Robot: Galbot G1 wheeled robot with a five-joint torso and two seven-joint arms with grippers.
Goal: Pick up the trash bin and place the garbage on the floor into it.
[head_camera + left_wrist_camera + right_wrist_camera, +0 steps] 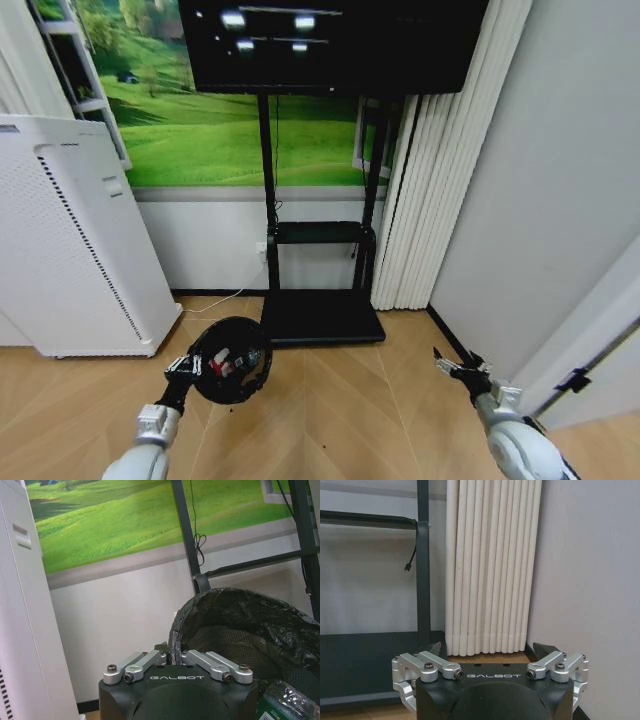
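Observation:
The trash bin (246, 386), small, black and lined with a black bag, hangs tilted above the wooden floor in the head view, its mouth turned toward me. My left gripper (195, 363) is shut on its near rim. In the left wrist view that gripper (171, 653) pinches the bag-covered rim of the bin (235, 611). Red and white garbage (222, 362) lies inside the bin, and a green piece (287, 700) shows inside it in the left wrist view. My right gripper (455, 364) hovers open and bare over the floor at the right, also seen as the right gripper (487, 650).
A tall white perforated appliance (70, 240) stands at the left. The black TV stand's base (322, 316) lies just beyond the bin. White curtain folds (420, 200) and a wall (560, 200) close off the right side.

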